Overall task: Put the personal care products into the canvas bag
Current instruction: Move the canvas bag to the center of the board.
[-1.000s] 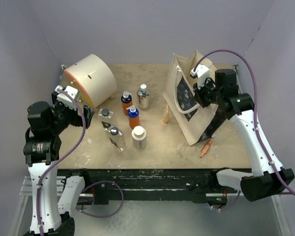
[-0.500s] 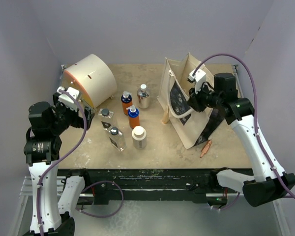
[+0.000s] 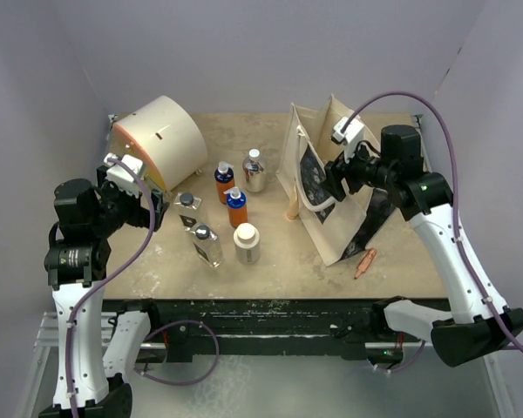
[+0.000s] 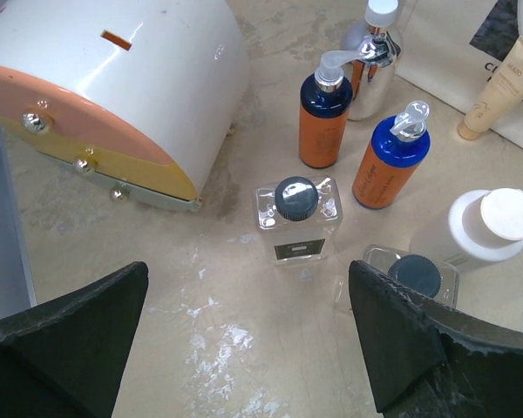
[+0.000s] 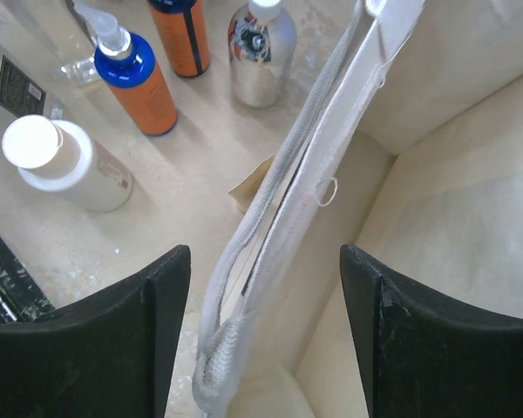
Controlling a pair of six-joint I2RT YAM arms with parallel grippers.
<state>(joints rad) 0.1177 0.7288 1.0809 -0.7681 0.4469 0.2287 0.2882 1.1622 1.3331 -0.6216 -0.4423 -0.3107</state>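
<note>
Over the canvas bag (image 3: 331, 235), right tool (image 5: 263, 252) gapes.

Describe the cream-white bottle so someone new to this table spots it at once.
Six bottles stand between the cream drum and the canvas bag. The cream-white bottle is the near-right one, the only one white all over, cap included.

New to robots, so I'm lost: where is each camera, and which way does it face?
Top external: high behind, looking down on the table; left arm and right arm show.
Left wrist: over the bottles, looking down; left gripper open.
Right wrist: above the canvas bag rim; right gripper open, astride it.
Wrist views share the cream-white bottle.
</note>
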